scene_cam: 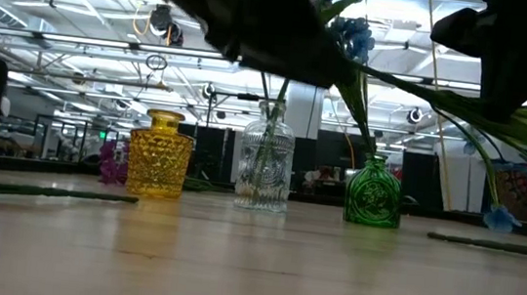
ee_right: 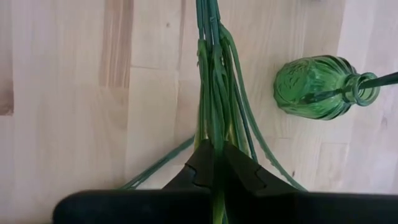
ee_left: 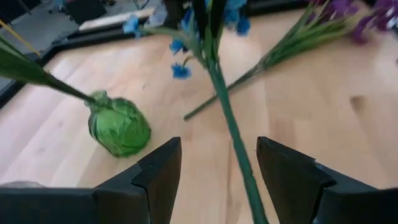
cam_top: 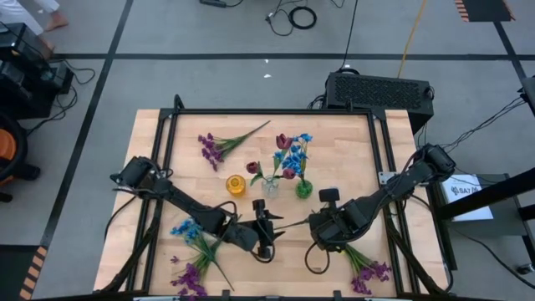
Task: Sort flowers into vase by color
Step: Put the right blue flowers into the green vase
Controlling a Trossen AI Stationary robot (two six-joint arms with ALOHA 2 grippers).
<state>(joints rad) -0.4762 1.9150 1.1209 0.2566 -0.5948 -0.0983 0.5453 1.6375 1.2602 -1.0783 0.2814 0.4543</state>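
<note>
Right gripper (ee_right: 214,165) was pressed together on a flower stem (ee_right: 214,93), pinching it just below where the leaves bunch; the stem ran straight out ahead of the fingers, its long axis in line with them. From above, this gripper (cam_top: 322,230) sat on the near side of the green vase (cam_top: 303,189), close to it, and the held sprig pointed toward the left gripper (cam_top: 264,227).

That left gripper (ee_left: 217,180) stood spread, its two dark fingers (ee_left: 158,171) either side of a green stem (ee_left: 233,130) without touching it. The stem passed lengthwise through the gap, blue blossoms (ee_left: 180,70) at its far end. Whether this is the stem the right gripper held cannot be told for certain, though the overhead view suggests so.

Relative to the green vase, which already held blue flowers (cam_top: 294,153), the yellow vase (cam_top: 236,185) was farthest along the row and the clear vase (cam_top: 270,186) between them. Loose purple sprigs (cam_top: 219,145) lay beyond the yellow vase.

Likely a handover was in hand: the left arm was better placed to close on the stem.
</note>
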